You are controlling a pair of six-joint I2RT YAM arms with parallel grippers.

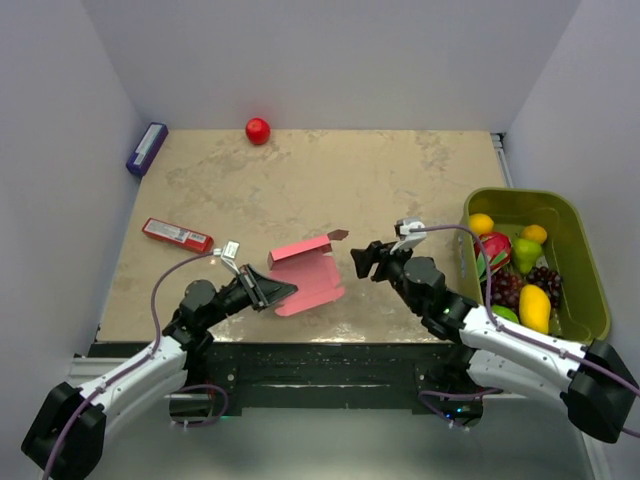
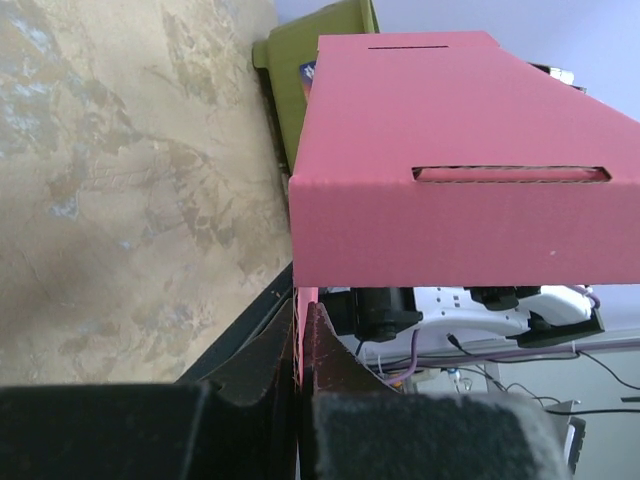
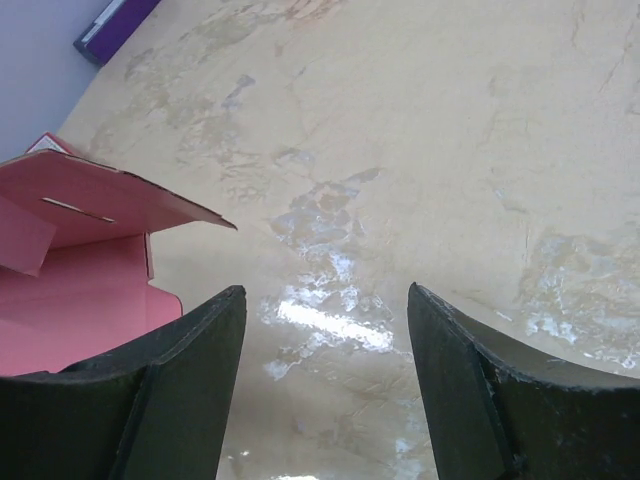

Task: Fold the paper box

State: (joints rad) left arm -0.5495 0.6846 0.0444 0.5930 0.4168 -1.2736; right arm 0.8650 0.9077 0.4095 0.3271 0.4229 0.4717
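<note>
Above the worktop hung the part-folded paper box (image 1: pixel 310 275), my left gripper (image 1: pixel 275 290) clamping its edge, right gripper (image 1: pixel 362 262) wide, empty; flap regrasp judged next.

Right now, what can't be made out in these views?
- Top view: where the left gripper meets the paper box; the gripper covers that edge.
- Left wrist: box's right side cut off by the frame.
- Right wrist: box cut off by left edge.
- Top view: red packet print too small.

The left arm reaches in low from the near left, its left gripper (image 1: pixel 272 291) pinched tight on an edge of the paper box (image 1: pixel 312 278). The right arm stretches inward, the right gripper (image 1: pixel 360 260) spread wide and holding nothing.
</note>
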